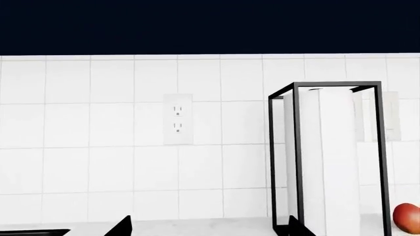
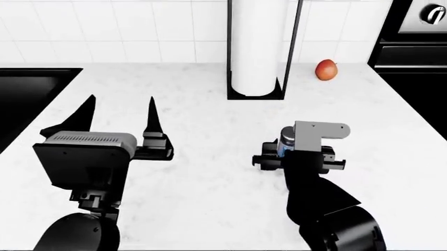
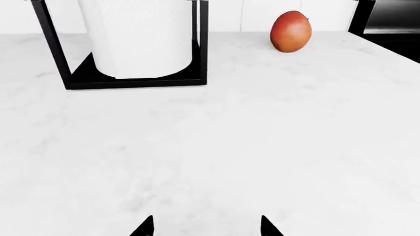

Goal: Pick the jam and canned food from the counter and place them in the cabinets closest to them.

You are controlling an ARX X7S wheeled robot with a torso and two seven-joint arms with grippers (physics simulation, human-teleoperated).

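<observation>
Counter [image 2: 209, 209]: we see a white, faintly veined marble-look surface filling the head view, backed by a white tiled wall [image 1: 111, 162].
Left gripper [image 2: 120, 116]: we find its two dark pointed fingers spread wide apart with nothing between them; it hovers over the left part of the counter, near a black recess [image 2: 28, 99] at the far left.
Right gripper [image 3: 203, 227]: in the right wrist view only two black fingertips show, standing apart with bare marble beyond them, and we cannot tell whether they hold anything; in the head view the arm's body hides the fingers.
Jam [image 2: 286, 141]: we make out a sliver of a dark lid and blue label just beside the right wrist, mostly hidden behind the arm's grey bracket; we cannot tell whether it touches the gripper.
Canned food: we do not see it in any view.
Paper towel roll [image 2: 258, 47]: it stands upright inside a black wire frame holder [image 3: 131, 82] at the back of the counter.
Red apple [image 2: 325, 69]: it rests on the counter near the wall, to the right of the holder and apart from it.
Wall outlet [image 1: 177, 119]: it is set in the tiles, beside the holder in the left wrist view.
Black appliance [image 2: 412, 47]: it borders the counter at the right edge.
</observation>
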